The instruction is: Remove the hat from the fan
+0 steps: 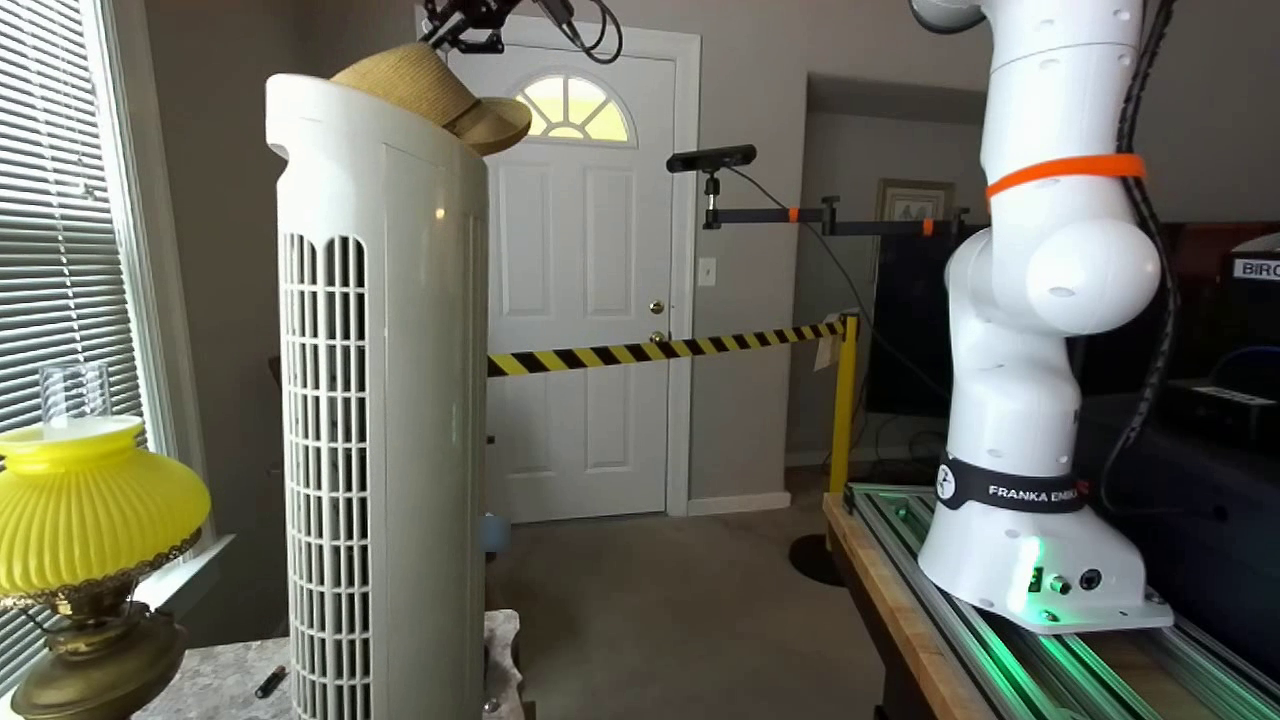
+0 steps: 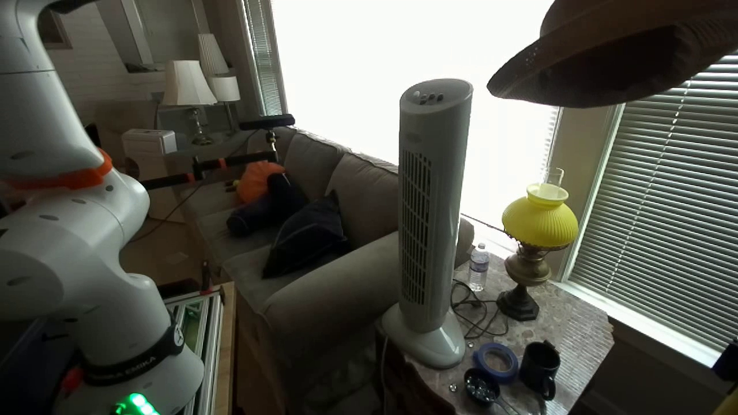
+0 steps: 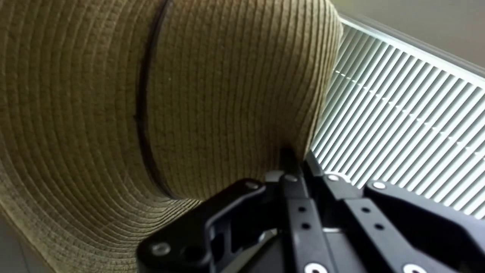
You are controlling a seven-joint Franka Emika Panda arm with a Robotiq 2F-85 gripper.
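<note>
Hat (image 3: 182, 106): just under my gripper (image 3: 302, 157).
Gripper: pinching the hat's top.
Fan (image 2: 433, 219): bare; lifting looks done, next I'd set the hat down.

White arm (image 1: 1040, 310), 1 orange strap (image 1: 1066, 170)

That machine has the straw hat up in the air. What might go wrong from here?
The straw hat could slip: in the wrist view, the gripper seems to pinch only a small bit of its crown.

The tower fan might topple if bumped, since it is tall, narrow and stands near the edge of the table.

A swing or drop toward the yellow-shaded lamp could perhaps break its glass chimney, which sticks up uncovered.
</note>
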